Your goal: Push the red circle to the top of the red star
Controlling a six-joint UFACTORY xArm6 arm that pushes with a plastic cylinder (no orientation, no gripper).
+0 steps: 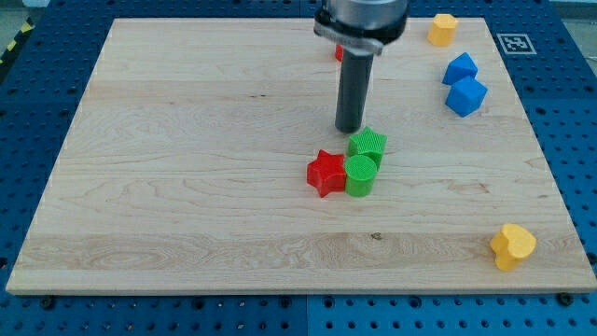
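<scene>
The red star (326, 173) lies near the middle of the wooden board (187, 168). A green round block (360, 175) touches its right side, and a green star-like block (368, 145) sits just above that one. My tip (350, 129) is just above and left of the green star-like block, above the red star. A sliver of red (339, 53) shows behind the rod near the view's top; it may be the red circle, mostly hidden by the arm.
Two blue blocks (460, 68) (465, 96) lie at the upper right. A yellow block (442, 29) sits at the top right edge. Another yellow block (512, 245) lies at the lower right.
</scene>
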